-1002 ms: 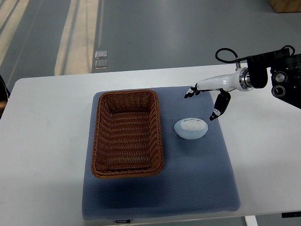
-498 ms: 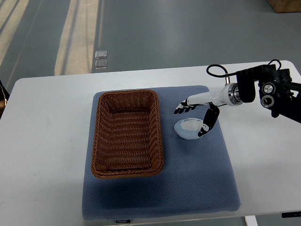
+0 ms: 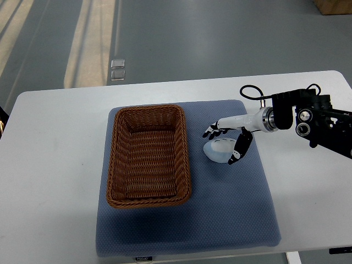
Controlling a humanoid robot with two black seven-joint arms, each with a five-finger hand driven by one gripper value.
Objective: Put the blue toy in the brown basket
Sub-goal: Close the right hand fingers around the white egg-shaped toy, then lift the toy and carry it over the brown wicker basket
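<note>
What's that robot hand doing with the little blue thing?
The right hand is reaching over the blue toy, with fingers on one side and the thumb on the other, but the toy sits on the blue mat and is not lifted. The brown basket is beside it, to the picture's left, with nothing inside. The toy is meant to go in there. No left arm shows.

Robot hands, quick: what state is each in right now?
Left robot hand: not in view.
Right robot hand: open, fingers spread around the blue toy, not closed on it.
</note>
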